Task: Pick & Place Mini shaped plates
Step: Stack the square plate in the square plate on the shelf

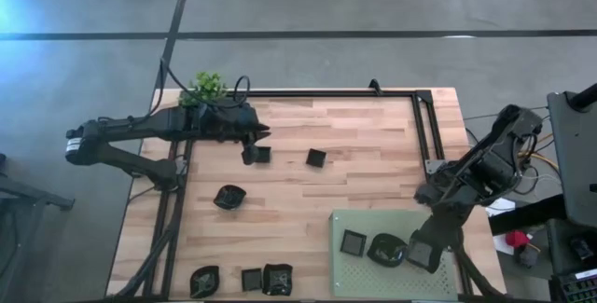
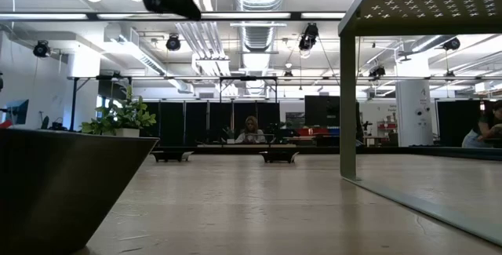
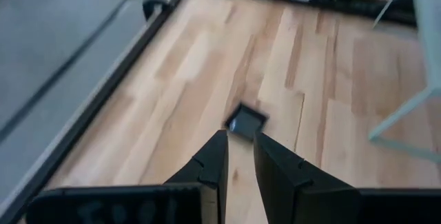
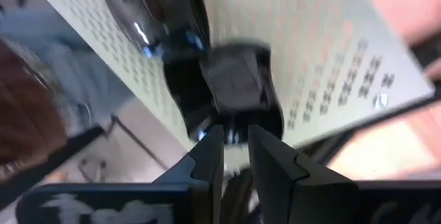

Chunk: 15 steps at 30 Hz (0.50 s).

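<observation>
Holding nothing between its fingers, the right tool (image 1: 424,252) hangs over the green mat (image 1: 466,280) at the near right of the desk (image 1: 373,182). Its wrist view shows the narrow gap between the fingers empty, with a plate on the perforated mat close behind. Three plates already lie on the mat: a square one (image 1: 353,242) and a rounded one (image 1: 384,249), the latter just beside the right tool, and a third just below it.

The left tool (image 1: 254,146) reaches over the far left of the desk, next to a small potted plant (image 1: 207,87). Its fingers stand nearly together with only a slim gap and hold nothing. A square plate (image 1: 316,158) lies on the wood ahead of it, apart from the fingertips.

More plates wait on the bare wood: a rounded one (image 1: 229,197) mid-left and three (image 1: 252,280) in a row along the near edge.

By my reading, the step in hand is the right arm's drawing away from its placed plate. Next it should move back, away from the mat. The left tool would need to spread wider before closing on the square plate.
</observation>
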Motion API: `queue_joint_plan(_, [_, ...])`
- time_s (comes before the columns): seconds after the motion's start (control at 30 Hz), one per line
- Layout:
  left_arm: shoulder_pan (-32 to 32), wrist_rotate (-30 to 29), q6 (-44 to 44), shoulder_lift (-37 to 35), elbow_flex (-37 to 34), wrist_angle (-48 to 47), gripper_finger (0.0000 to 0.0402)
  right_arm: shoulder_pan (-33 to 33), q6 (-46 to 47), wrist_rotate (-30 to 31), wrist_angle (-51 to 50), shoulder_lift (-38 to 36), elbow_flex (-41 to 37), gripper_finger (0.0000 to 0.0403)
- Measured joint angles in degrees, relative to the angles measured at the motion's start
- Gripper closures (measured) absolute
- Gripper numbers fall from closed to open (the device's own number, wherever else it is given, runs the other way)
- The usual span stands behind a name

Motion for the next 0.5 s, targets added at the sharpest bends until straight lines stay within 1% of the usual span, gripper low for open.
queue_joint_plan(0.17, [0.0,0.0,-3.9,0.0,-1.0,-7.1,0.0337,0.0,-0.5,11.9,-0.1,-2.3,0.1,0.0337])
queue_joint_plan(0.3, [0.0,0.5,-6.2,0.0,-2.9,-10.5,0.0337,0.0,-3.7,22.9,-0.1,-3.9,0.1,0.0338])
queue_joint_plan(0.4, [0.0,2.6,-8.1,0.0,-4.7,-12.4,0.0337,0.0,-7.0,30.6,0.0,-4.9,0.1,0.0336])
queue_joint_plan(0.5, [0.0,5.3,-10.5,0.0,-6.4,-13.2,0.0337,0.0,-10.2,35.0,0.0,-5.7,0.1,0.0335])
